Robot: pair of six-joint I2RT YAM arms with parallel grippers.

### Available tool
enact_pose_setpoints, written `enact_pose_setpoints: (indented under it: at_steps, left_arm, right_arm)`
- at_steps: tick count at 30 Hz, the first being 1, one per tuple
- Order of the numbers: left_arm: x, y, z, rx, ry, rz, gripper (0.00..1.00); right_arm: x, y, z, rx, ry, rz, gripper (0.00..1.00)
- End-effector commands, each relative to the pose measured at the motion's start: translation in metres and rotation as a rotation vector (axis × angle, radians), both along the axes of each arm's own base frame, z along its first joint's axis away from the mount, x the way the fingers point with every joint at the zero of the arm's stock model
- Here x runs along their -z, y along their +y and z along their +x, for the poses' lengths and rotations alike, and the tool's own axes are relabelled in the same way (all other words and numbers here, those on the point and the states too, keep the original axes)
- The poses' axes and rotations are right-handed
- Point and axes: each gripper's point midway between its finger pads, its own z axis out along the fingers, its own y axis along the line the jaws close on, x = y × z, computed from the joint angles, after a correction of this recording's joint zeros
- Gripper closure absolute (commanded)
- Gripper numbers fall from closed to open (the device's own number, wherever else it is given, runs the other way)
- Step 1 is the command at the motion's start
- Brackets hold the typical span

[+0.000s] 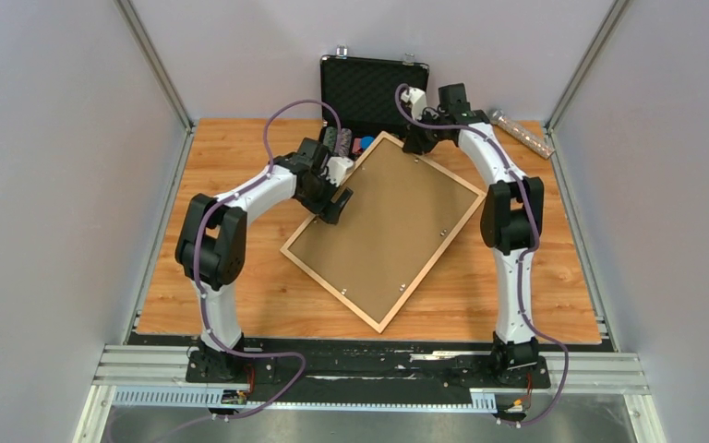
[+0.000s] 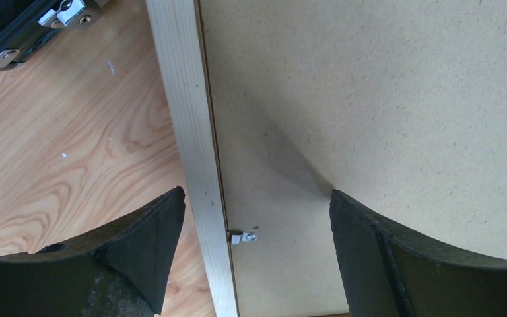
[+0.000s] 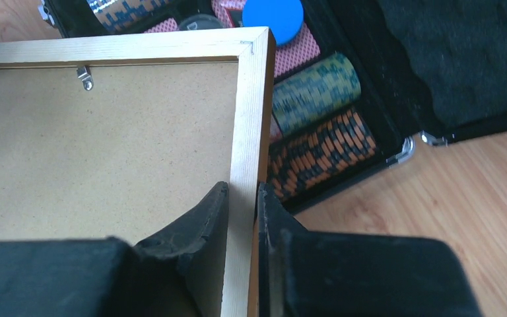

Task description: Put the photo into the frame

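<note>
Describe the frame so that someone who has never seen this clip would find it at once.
On the wooden table, near its middle, a large rectangle lies turned at an angle: the frame. A thin pale wooden rail runs round its brown fibreboard back. Unlike the open black case at its far corner, it is flat, light-coloured and bigger.

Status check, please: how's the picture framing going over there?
Right end effector clamped on frame rail. Left end effector open, straddling another rail. Backing panel on, photo unseen. Black case at far corner.
</note>
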Motion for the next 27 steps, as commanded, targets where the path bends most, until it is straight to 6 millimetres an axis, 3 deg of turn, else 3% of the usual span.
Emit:
enact_pose_setpoints:
  at_steps: [1,7,19,22,27]
  left_arm:
    - [-0.008,-0.002,0.012,-0.011,-0.017,-0.052,0.15]
    - [-0.012,0.01,0.011,-0.085,-0.017,-0.06,0.27]
    - [-0.003,0.02,-0.004,-0.158,0.019,-0.051,0.46]
    - [-0.002,0.021,-0.004,-0.169,0.019,-0.048,0.47]
    - [-0.002,0.022,-0.005,-0.176,0.018,-0.046,0.47]
  right_arm:
    - [-0.04,0.034,0.019,-0.1,-0.161,0.057,1.0]
    - [-0.034,0.052,0.027,-0.084,-0.17,0.059,0.97]
    - [-0.024,0.067,0.039,-0.02,-0.18,0.045,0.9]
    - [-0.023,0.065,0.041,0.012,-0.176,0.036,0.83]
    - [-0.025,0.057,0.045,0.077,-0.172,0.024,0.63]
